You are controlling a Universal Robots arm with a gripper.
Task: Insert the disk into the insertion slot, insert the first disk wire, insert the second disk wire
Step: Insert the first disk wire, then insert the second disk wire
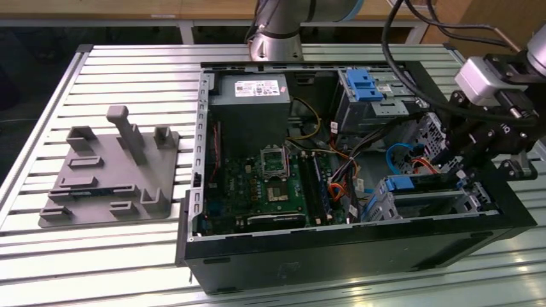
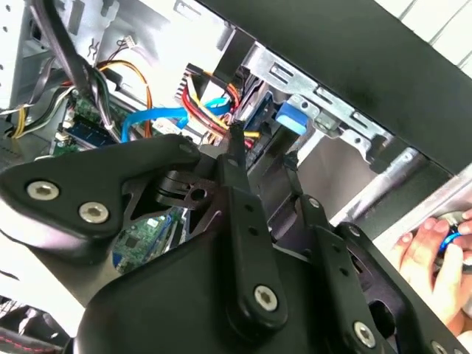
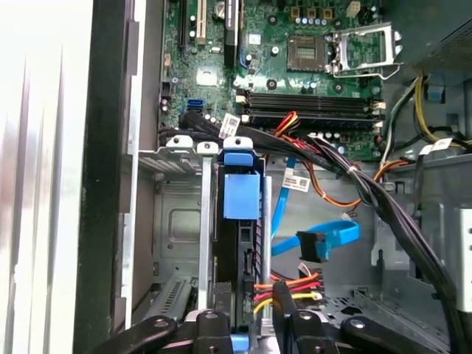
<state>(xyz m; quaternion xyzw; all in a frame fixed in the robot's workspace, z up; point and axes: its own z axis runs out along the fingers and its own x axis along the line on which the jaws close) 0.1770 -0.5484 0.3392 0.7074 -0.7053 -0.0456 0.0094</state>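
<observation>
The disk point(image 1: 420, 189), silver in a bright blue caddy, lies inside the insertion slot point(image 1: 467, 203), a grey metal cage at the case's front on the exterior view's right. In the first wrist view I look along the disk's dark edge point(image 3: 237, 251) to its blue tab point(image 3: 242, 193), level with the cage point(image 3: 177, 214) mouth. My gripper point(image 3: 248, 299) straddles the disk's near end, open, with wires showing between one finger point(image 3: 283, 295) and the disk. A blue flat cable with a black plug point(image 3: 313, 245) hangs loose beside it. A red, yellow and orange wire bundle point(image 3: 299, 283) lies close by.
A taller grey bay with a blue latch point(image 1: 362, 85) stands behind the cage. The motherboard point(image 1: 273, 185) and power supply point(image 1: 252, 96) fill the case. A grey fixture plate point(image 1: 111, 173) lies on the slatted table at the exterior view's left. A person's hand point(image 2: 431, 251) shows outside the case.
</observation>
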